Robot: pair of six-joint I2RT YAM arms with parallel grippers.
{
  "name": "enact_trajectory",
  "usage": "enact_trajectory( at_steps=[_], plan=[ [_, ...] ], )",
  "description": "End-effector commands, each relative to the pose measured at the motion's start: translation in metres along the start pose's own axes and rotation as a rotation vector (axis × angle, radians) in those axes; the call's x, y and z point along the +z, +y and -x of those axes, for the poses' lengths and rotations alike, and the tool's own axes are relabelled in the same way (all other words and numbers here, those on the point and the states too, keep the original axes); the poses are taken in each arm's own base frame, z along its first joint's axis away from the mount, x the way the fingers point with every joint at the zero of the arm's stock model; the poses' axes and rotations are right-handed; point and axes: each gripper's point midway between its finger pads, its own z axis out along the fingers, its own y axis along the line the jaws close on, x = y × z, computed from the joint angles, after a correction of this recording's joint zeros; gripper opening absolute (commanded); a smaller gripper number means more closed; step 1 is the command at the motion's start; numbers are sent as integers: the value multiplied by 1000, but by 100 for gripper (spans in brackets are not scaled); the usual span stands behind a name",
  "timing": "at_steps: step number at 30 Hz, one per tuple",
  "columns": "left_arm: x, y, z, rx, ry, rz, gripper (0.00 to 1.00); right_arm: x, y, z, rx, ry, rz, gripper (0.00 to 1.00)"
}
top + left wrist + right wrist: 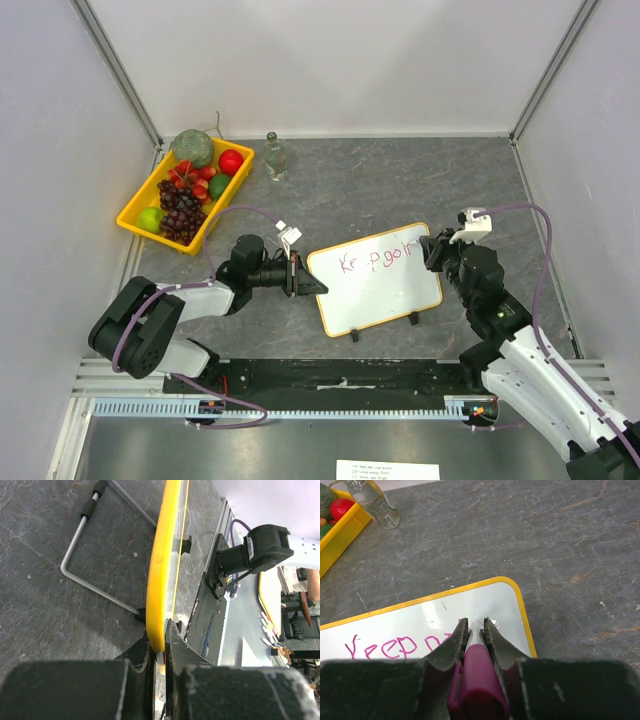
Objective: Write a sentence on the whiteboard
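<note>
The whiteboard (385, 285), white with a thin yellow frame and two black clip feet, lies tilted in the middle of the table. Pink writing on it reads "Keep goin". My left gripper (303, 279) is shut on the whiteboard's left edge; in the left wrist view the yellow frame (162, 565) runs edge-on between the fingers. My right gripper (433, 248) is shut on a magenta marker (479, 675), with its tip down on the whiteboard (445, 615) near the top right corner, at the end of the writing.
A yellow fruit tray (136, 208) with grapes, an apple and other fruit stands at the back left. A small glass bottle (275, 157) stands beside it. A bent wire stand (85, 575) lies on the table under the board's edge.
</note>
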Motion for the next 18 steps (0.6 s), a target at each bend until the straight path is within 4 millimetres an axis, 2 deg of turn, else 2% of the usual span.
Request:
enact_trajectory(
  at_steps=[1,18],
  plan=[
    [-3,31,-14,53,21,130,2,-1,-5,19,-8,-50,-40,0],
    [-2,31,-15,51,24,130,2,-11,-20,-20,-16,38,-62,0]
  ],
)
